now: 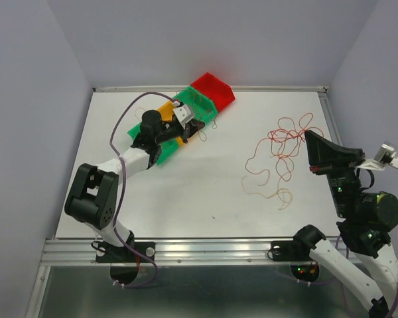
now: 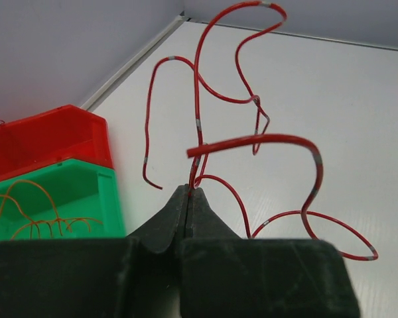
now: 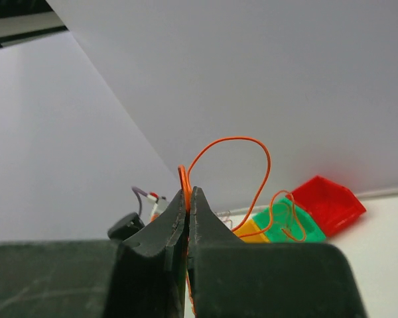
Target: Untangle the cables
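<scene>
step: pulling single wires out | L gripper (image 2: 189, 192) clamped on red wire (image 2: 265, 137), near middle by green bin | R gripper (image 3: 187, 195) pinched on orange wire (image 3: 231, 138), right side | rest of cables (image 1: 285, 140) tangled on tabletop (image 1: 186, 192) right | next: prob drop red in bin, ease orange free w/o dragging pile

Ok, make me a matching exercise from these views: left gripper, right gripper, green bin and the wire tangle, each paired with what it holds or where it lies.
Column one:
1. left gripper
2. right gripper
3. green bin
4. wire tangle

Column two:
A. shut on an orange wire
B. spread on the table
C. shut on a red wire
D. thin orange wires inside

Pairs: 1-C, 2-A, 3-D, 4-B.
</scene>
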`<state>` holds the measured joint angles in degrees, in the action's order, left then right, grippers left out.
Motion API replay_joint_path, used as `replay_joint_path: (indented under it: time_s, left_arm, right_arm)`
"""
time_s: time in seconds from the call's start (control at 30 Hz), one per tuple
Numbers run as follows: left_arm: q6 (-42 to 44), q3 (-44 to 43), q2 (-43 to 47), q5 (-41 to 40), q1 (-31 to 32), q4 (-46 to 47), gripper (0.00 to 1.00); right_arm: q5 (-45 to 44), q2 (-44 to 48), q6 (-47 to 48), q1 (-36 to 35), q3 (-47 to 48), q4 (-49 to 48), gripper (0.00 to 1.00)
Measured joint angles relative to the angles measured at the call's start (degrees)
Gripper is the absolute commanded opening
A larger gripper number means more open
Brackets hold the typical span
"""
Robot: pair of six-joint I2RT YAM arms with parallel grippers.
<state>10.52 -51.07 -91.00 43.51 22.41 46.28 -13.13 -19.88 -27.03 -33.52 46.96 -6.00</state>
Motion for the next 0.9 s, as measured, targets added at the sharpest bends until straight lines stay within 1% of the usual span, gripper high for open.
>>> replay_joint_path:
  time_s: [0.2, 0.33, 0.43, 0.5, 0.57, 0.73, 0.83, 0.9]
  left_arm:
    - [4.0, -6.9, 0.1, -0.2, 0.0, -7.3, 0.00]
    - [6.8, -15.6, -4.1, -1.2, 0.0, -13.0, 0.00]
    - [10.1, -29.9, -12.7, -3.6, 0.0, -21.3, 0.00]
    - [11.8, -36.8, -18.0, -5.4, 0.0, -24.8, 0.00]
    - [13.2, -40.3, -20.9, -6.6, 0.0, -27.9, 0.00]
    - [17.6, -53.5, -30.5, -11.7, 0.0, -38.0, 0.00]
    - [21.0, -63.6, -36.8, -14.9, 0.0, -41.7, 0.00]
    - [22.9, -68.4, -39.8, -16.8, 0.0, -43.1, 0.00]
  right_arm:
    - [-1.9, -0.9, -0.5, 0.0, -5.8, 1.6, 0.01]
    - [-3.3, -1.3, -0.5, 0.0, -7.0, 1.7, 0.00]
    - [-4.2, -1.4, -0.5, 0.0, -7.7, 1.6, 0.01]
    - [-4.7, -1.8, -0.6, 0.0, -8.4, 1.5, 0.01]
    - [-5.2, -2.6, -0.7, 0.0, -9.0, 1.4, 0.01]
    - [-6.0, -4.7, -0.9, 0.0, -11.2, 0.8, 0.01]
    - [-6.1, -5.8, -1.0, 0.0, -13.1, 0.2, 0.00]
    - [-6.2, -6.6, -1.0, 0.0, -13.6, 0.0, 0.01]
